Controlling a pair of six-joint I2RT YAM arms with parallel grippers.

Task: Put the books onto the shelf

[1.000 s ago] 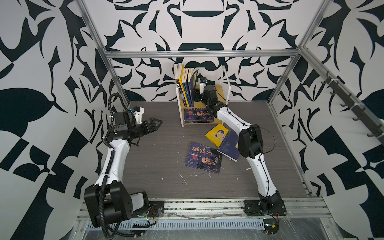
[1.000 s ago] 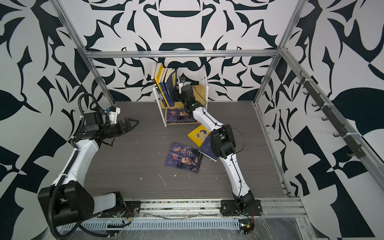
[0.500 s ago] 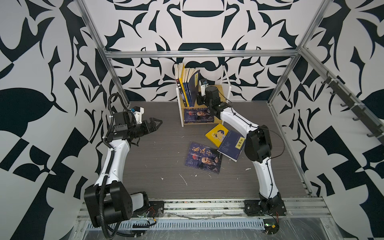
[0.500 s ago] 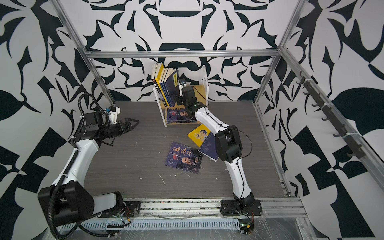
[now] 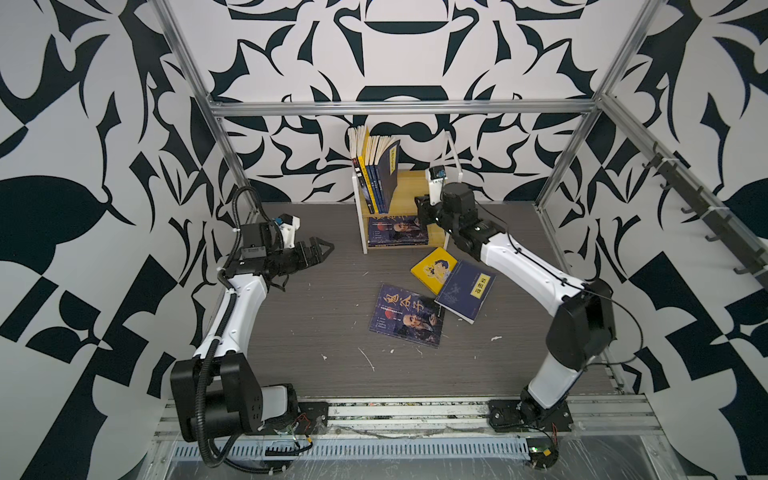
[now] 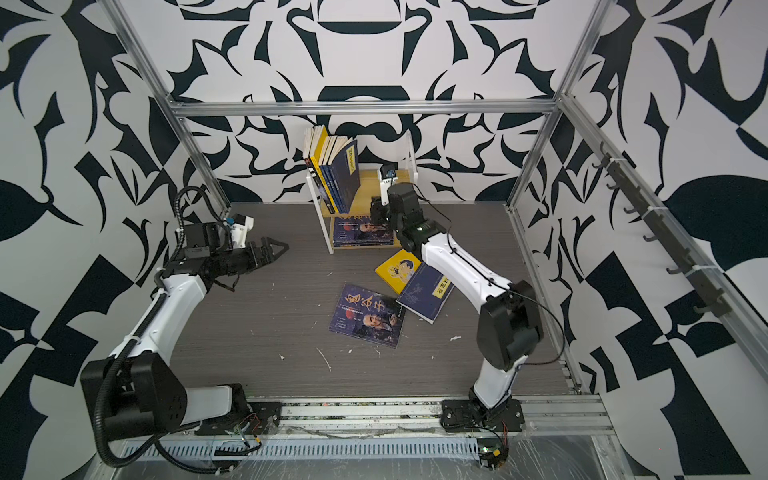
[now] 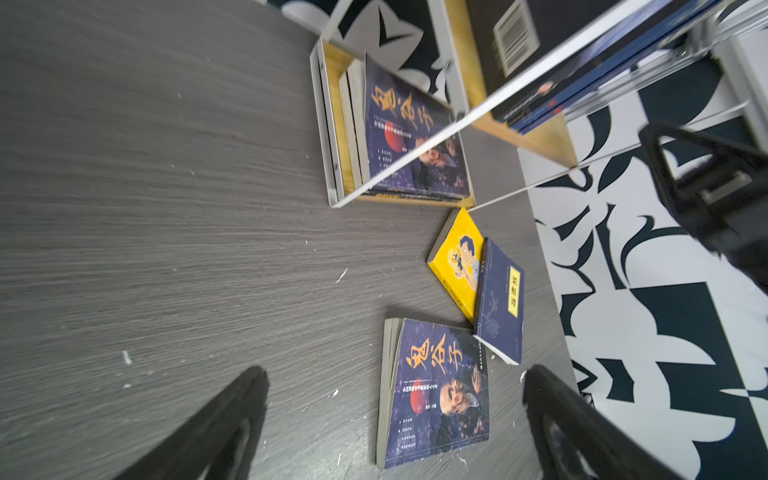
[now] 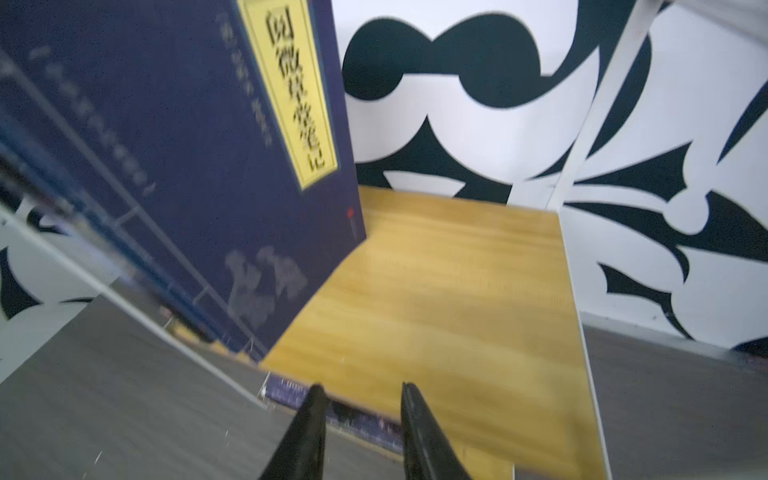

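The shelf (image 5: 409,187) stands at the back middle, with several books upright and leaning on the left of its top board. The outermost is a navy book with a yellow strip (image 5: 388,174) (image 8: 187,145). A navy portrait book (image 5: 397,230) lies in the lower tier. On the table lie a yellow book (image 5: 432,268), a navy yellow-strip book (image 5: 465,291) and a navy calligraphy book (image 5: 407,316) (image 7: 436,390). My right gripper (image 5: 420,205) (image 8: 360,390) hovers at the top board's front edge, open a little and empty. My left gripper (image 5: 326,249) (image 7: 397,370) hangs wide open over the table's left side.
Patterned walls and aluminium frame posts (image 5: 232,166) close in the grey table (image 5: 291,324). The right half of the shelf's top board (image 8: 457,291) is bare. White flecks dot the tabletop. The right forearm (image 5: 523,266) passes just right of the lying books.
My right gripper has moved away from the navy yellow-strip book, which still leans on the row. It has backed off towards the shelf's front edge. The left arm has moved slightly.
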